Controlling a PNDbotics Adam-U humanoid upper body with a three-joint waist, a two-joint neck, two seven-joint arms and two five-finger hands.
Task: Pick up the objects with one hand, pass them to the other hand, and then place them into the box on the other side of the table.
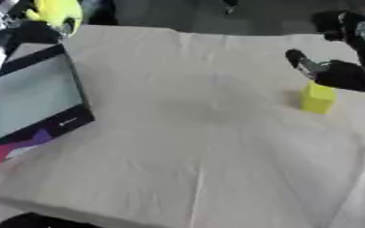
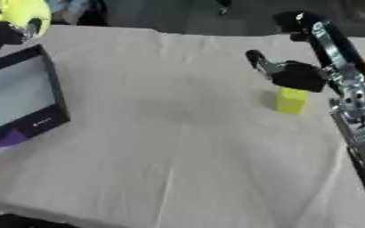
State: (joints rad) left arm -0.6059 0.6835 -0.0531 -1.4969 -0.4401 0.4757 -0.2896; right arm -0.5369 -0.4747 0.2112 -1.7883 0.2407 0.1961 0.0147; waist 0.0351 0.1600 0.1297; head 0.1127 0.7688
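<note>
The right hand [image 2: 294,75] hangs directly over a small yellow block [image 2: 291,99], and one dark finger sticks out up and to the left, away from the block. The other fingers merge into a dark blurred mass, so it cannot be told whether they are curled or straight, but the hand is well clear of the top of the block. The block stands upright on the desk [image 1: 193,133], toward its right side and well short of the far edge.

The right arm [image 2: 338,67] comes in from the upper right, black with silver joints, and runs down the right border of the right eye view, where it is cut off.

At the upper left the left hand [image 1: 26,31] holds a soft-looking yellow object [image 1: 59,14] up above the far left corner of the desk. Its fingers appear to be wrapped round the lower part of the object, though the hand is dark, blurred and partly cut by the frame.

Below that hand lies the box [image 1: 30,98], dark-rimmed with a pale grey inside and a red and purple patch on its near wall. It sits at the desk's left edge and runs out of frame.

A pale cloth covers the desk, and a broad open stretch lies between box and block.
</note>
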